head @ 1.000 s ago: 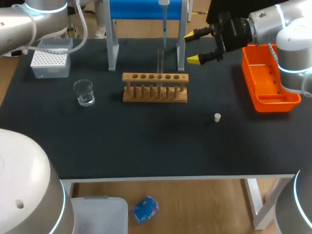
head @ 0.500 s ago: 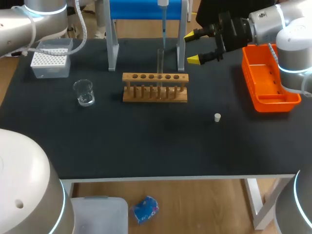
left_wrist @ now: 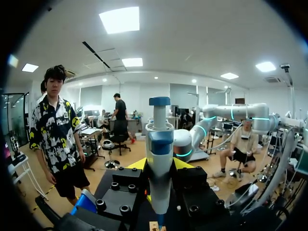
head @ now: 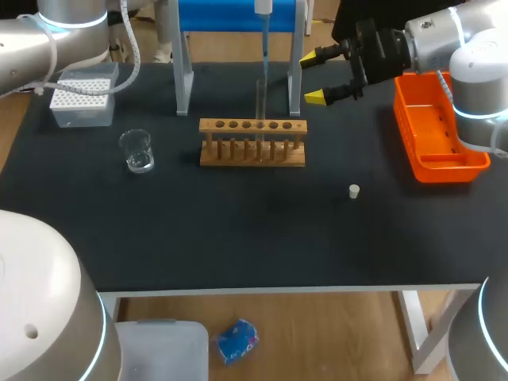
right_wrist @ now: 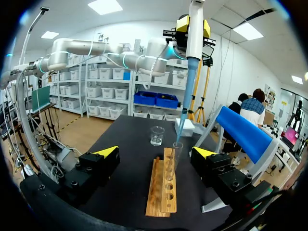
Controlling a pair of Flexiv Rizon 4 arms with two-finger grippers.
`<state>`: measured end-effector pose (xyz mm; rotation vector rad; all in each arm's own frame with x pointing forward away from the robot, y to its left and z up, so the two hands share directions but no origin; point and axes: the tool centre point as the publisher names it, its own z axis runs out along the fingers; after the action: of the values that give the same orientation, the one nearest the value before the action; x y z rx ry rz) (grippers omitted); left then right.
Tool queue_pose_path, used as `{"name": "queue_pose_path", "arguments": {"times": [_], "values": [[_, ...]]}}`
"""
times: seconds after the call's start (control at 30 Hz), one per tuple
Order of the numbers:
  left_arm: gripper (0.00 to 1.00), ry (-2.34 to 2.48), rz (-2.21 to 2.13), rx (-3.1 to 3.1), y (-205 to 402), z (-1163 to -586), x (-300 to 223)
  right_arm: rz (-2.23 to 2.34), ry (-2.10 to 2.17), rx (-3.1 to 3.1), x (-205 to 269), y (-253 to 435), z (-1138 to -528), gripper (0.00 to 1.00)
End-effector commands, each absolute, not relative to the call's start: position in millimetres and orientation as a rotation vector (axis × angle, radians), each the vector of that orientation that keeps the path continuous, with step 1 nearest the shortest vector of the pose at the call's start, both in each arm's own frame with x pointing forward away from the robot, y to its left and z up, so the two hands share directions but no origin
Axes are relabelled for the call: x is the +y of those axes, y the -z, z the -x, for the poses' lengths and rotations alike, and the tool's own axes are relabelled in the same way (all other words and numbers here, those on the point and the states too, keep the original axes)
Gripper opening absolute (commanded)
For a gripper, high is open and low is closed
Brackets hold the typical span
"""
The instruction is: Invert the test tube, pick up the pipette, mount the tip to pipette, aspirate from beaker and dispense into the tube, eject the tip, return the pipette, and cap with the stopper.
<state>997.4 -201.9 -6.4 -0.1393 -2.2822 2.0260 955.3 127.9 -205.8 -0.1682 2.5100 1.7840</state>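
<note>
**While my left gripper [left_wrist: 160, 166] holds the pipette [right_wrist: 193, 45] over the test tube [head: 259, 107], my right gripper [head: 313, 78] hangs open**

As I scan the black counter [head: 238, 230] from its near edge, the first thing I meet is the small white stopper [head: 354, 190]. It lies alone on the right half, well apart from everything else.

Farther in, near the middle, stands the wooden rack [head: 252, 151]. The test tube is upright in one of its middle holes, mouth up. To the left of the rack, set apart from it, the clear beaker [head: 137, 150] stands upright.

At the right edge sits the orange bin [head: 444, 167]. Back in the far left corner is the tip box [head: 82, 99].

Beyond the rack, my right gripper hovers above the counter, between the bin and the blue-topped stand [head: 183, 75]. Its yellow-tipped fingers are spread wide with nothing between them. From its wrist view, the rack and tube lie straight ahead.

Farthest back and highest up, my left gripper is clamped on the pipette's white body, one finger on each side, and holds it upright. The pipette's thin lower end reaches right to the tube's mouth. I cannot tell whether it goes inside.
</note>
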Motion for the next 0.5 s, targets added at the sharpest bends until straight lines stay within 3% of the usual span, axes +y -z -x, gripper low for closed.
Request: {"name": "queue_pose_path", "arguments": {"times": [0.03,0.5], "values": [[0.0,-2.035,0.139,-2.278,8.1,-997.3,-200.4,0.169,-1.783,2.51,127.1,205.6,-954.8,1.0],[0.0,-2.039,0.117,-2.279,13.0,-998.4,-194.9,0.169,-1.783,2.51,127.1,205.6,-954.8,1.0]]}}
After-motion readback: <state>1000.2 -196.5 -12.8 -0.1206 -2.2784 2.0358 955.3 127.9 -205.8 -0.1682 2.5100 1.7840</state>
